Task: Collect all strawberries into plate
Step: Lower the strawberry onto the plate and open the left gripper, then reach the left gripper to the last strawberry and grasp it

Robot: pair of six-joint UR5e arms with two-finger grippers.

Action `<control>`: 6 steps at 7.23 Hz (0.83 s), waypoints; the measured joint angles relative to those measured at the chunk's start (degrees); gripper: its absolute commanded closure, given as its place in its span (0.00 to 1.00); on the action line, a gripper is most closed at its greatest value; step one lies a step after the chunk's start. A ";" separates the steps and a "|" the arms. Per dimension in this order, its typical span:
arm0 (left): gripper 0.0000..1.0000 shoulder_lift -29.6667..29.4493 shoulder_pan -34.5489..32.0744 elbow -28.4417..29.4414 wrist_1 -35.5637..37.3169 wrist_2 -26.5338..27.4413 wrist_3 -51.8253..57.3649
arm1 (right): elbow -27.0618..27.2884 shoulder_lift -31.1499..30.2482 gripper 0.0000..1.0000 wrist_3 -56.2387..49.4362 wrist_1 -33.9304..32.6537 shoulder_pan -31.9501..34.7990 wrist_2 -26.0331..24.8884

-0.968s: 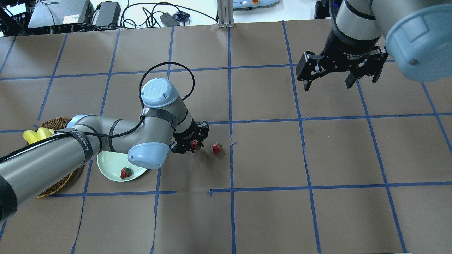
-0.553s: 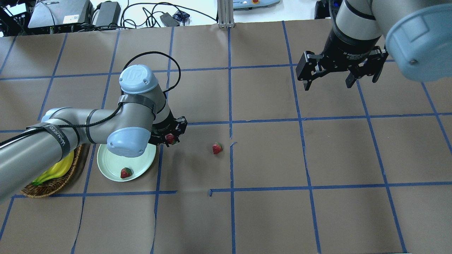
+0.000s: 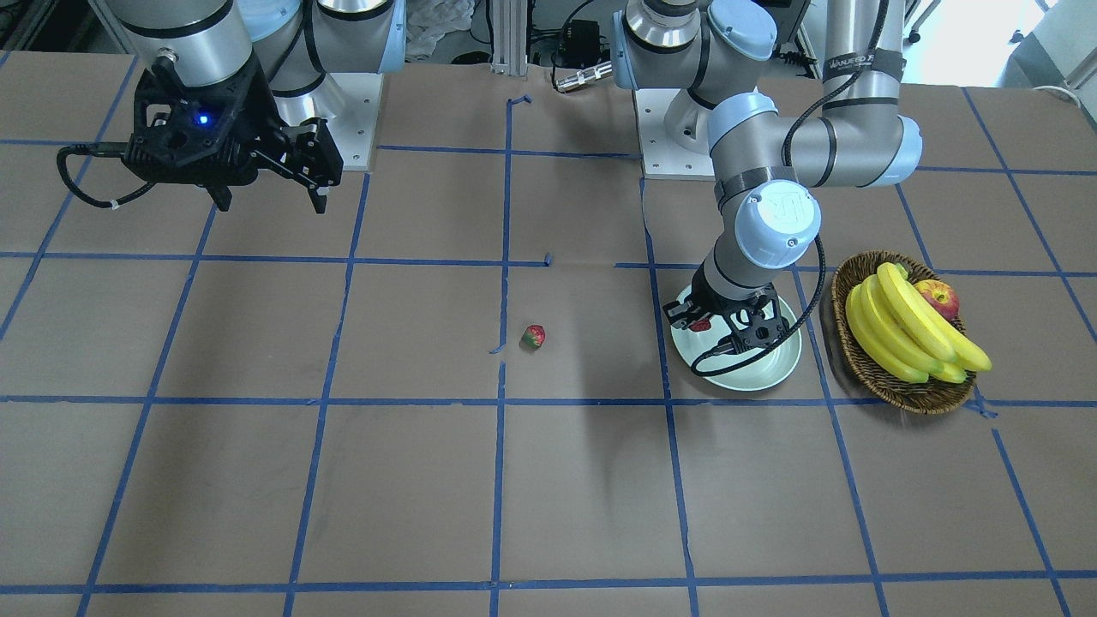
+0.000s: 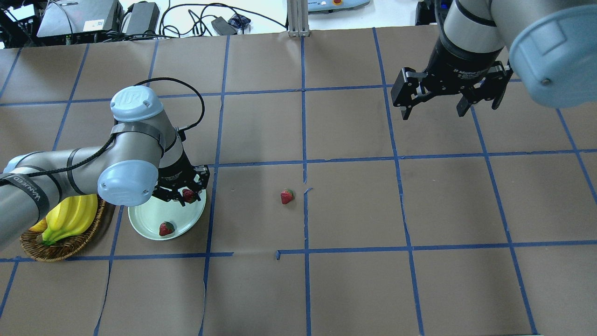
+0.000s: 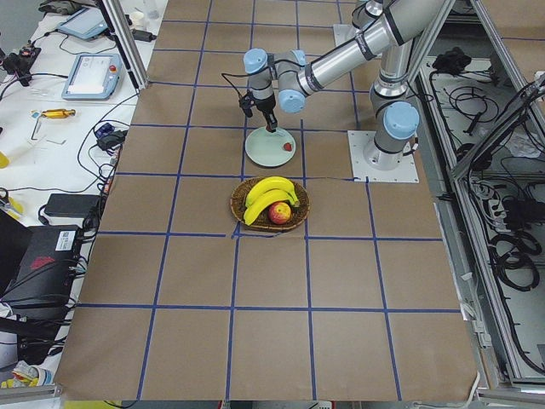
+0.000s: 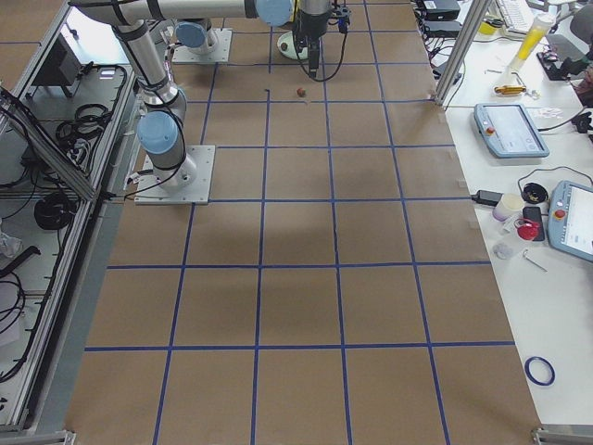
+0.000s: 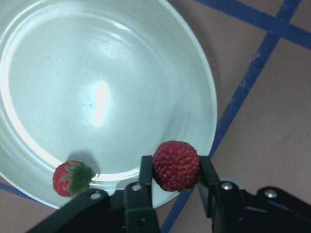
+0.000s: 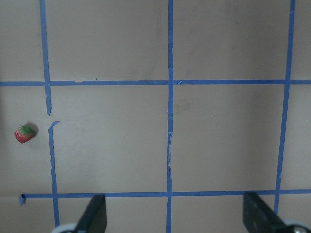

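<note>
My left gripper (image 4: 186, 196) is shut on a red strawberry (image 7: 176, 165), held over the right rim of the pale mint-green plate (image 4: 144, 224); it also shows in the front-facing view (image 3: 701, 325). A second strawberry (image 4: 166, 228) lies in the plate near its front edge, and shows in the left wrist view (image 7: 72, 178). A third strawberry (image 4: 287, 196) lies on the brown table near the middle, also in the front-facing view (image 3: 534, 337) and the right wrist view (image 8: 24, 134). My right gripper (image 4: 433, 108) hangs open and empty, high over the far right of the table.
A brown wicker basket (image 4: 60, 247) with bananas (image 4: 70, 217) stands just left of the plate; the front-facing view shows an apple (image 3: 938, 298) in it. Blue tape lines grid the brown table. Cables and electronics lie beyond the far edge.
My left arm has carried the held strawberry leftward from beside the table strawberry to over the plate's right rim. The right arm has not moved.
</note>
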 measured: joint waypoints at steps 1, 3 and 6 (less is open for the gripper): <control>0.00 0.05 -0.32 -0.28 -0.08 -0.48 -0.01 | 0.00 0.01 0.00 0.00 0.01 0.01 0.04; 0.05 -0.01 -4.94 0.94 0.52 -2.30 -5.47 | 0.00 0.01 0.00 0.00 -0.01 0.03 0.07; 0.13 -3.98 -15.84 6.03 6.30 -6.34 -16.91 | 0.00 -0.03 0.00 0.06 0.04 0.06 0.19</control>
